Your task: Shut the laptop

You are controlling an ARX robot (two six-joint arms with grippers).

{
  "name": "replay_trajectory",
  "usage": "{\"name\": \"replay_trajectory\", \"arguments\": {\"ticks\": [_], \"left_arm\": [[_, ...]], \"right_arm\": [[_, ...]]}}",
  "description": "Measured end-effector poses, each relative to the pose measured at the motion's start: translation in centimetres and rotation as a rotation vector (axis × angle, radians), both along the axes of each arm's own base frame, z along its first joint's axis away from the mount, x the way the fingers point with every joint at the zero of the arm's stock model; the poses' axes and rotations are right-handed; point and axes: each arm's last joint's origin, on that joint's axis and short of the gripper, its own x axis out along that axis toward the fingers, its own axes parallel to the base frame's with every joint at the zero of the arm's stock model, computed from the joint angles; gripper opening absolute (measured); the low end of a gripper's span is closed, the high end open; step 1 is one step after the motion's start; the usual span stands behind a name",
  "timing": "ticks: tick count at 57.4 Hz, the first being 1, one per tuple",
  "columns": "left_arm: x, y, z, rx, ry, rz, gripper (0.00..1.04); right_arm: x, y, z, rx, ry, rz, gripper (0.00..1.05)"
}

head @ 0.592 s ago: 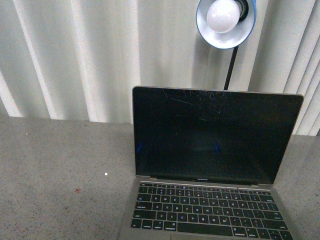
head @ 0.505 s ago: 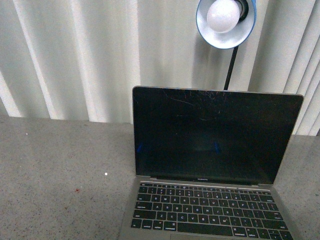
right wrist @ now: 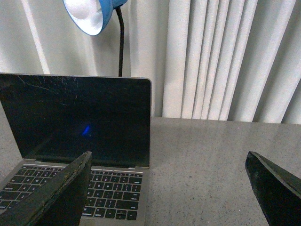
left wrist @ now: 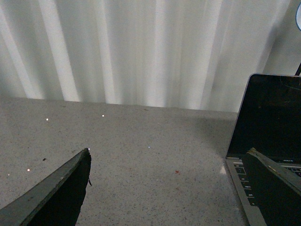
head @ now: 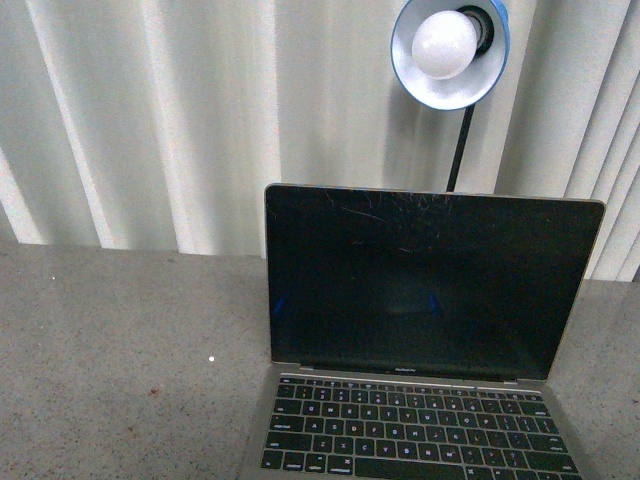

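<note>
The left gripper [left wrist: 168, 151] is hanging wide open and empty over bare worktop [head: 120, 330], just beside the laptop [head: 430, 330]. The right gripper [right wrist: 169, 154] is gaping equally wide, empty, facing the screen. Closing looks not yet begun. One arm should be reaching over the lid's top edge and pressing it down slowly, without shoving the base. The laptop is sitting open right of centre on the worktop, silver-grey with black keys, its dark screen standing nearly upright and scratched near the top.

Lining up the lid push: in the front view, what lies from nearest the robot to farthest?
laptop keyboard → laptop screen → blue lamp → white curtain
</note>
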Motion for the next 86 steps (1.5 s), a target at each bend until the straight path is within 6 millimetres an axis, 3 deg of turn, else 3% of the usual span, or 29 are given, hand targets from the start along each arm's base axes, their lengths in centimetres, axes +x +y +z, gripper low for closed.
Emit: {"name": "replay_trajectory", "arguments": {"ticks": [49,55,62,67,78,86], "left_arm": [[0.0,0.0,0.0,0.0,0.0,0.0,0.98],[0.3,-0.1,-0.7,-0.044,0.278,0.272,0.98],[0.9,-0.2,-0.6,-0.072,0.284,0.294,0.98],[1.6,-0.2,0.7,-0.105,0.216,0.263,0.98],[4.8,0.0,1.3,-0.107,0.162,0.191,0.98],[9.3,0.3,2.6,-0.052,0.119,0.12,0.98]], "right_arm": [[0.0,0.0,0.0,0.0,0.0,0.0,0.97],[0.0,0.0,0.4,-0.022,-0.056,-0.055,0.97],[0.2,-0.2,2.2,-0.053,-0.23,-0.196,0.97],[1.0,-0.5,2.7,-0.08,-0.258,-0.191,0.97],[4.3,-2.2,2.4,-0.153,-0.25,-0.167,0.97],[9.7,-5.5,2.6,-0.218,-0.18,-0.176,0.97]]}}
